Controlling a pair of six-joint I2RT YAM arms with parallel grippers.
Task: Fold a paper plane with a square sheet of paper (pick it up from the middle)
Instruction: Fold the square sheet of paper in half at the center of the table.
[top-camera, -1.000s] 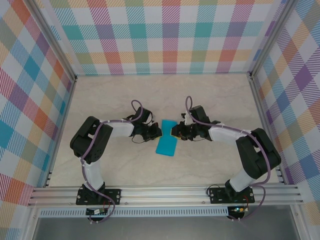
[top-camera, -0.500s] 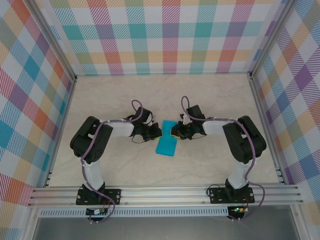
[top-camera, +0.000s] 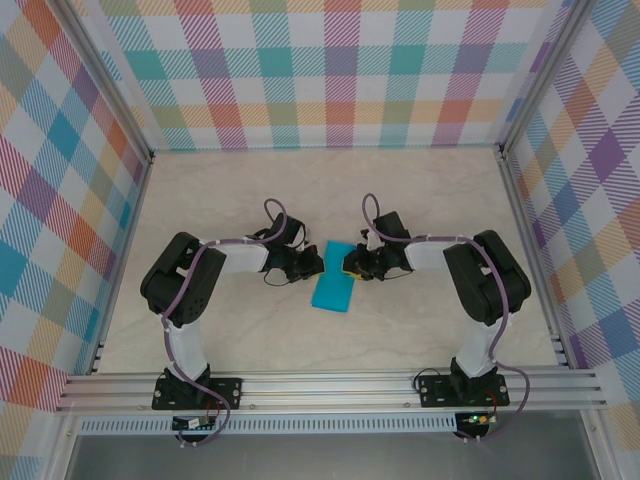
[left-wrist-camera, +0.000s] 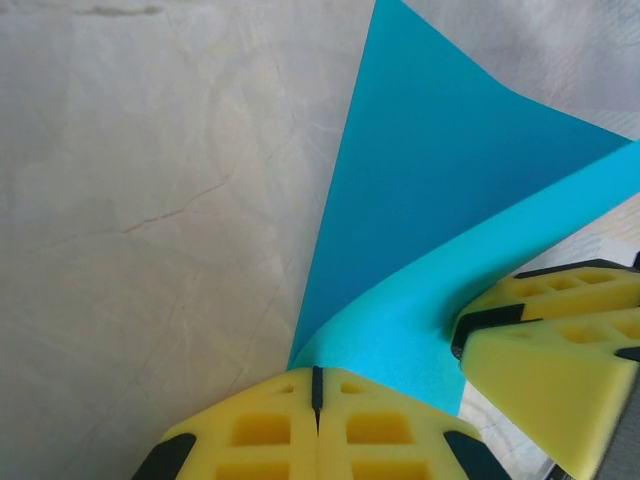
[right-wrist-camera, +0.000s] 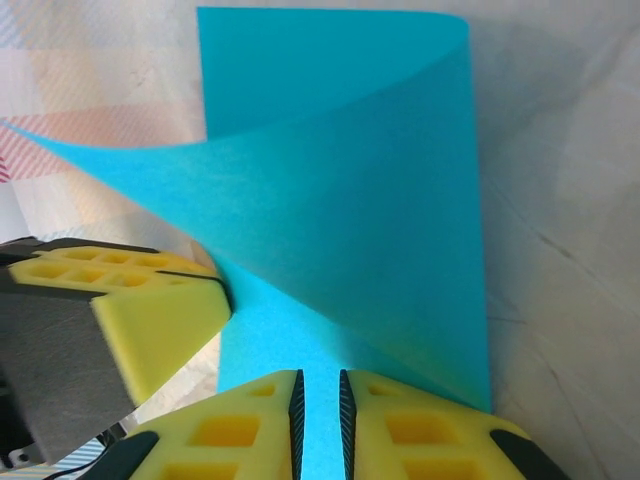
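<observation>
The square sheet of paper (top-camera: 333, 287) is teal-blue and lies folded into a narrow oblong at mid-table, between the two grippers. One flap (right-wrist-camera: 380, 200) curls up off the lower layer, its corner pointing away to the left. My left gripper (top-camera: 319, 264) is at the sheet's left edge; its yellow jaws (left-wrist-camera: 318, 385) are shut and their tips rest against the paper (left-wrist-camera: 440, 180). My right gripper (top-camera: 347, 266) faces it from the right, its fingers (left-wrist-camera: 550, 340) close by. Its jaws (right-wrist-camera: 319, 400) stand a narrow gap apart over the paper, with teal showing in the gap.
The pale marbled table (top-camera: 420, 200) has plaid walls at the back and both sides. An aluminium rail (top-camera: 330, 385) runs along the near edge, where both arm bases are bolted. Bare table surrounds the paper.
The right arm's elbow has swung inward and folded up, and its gripper has stayed at the paper's right edge. The left arm and the paper have not visibly moved.
</observation>
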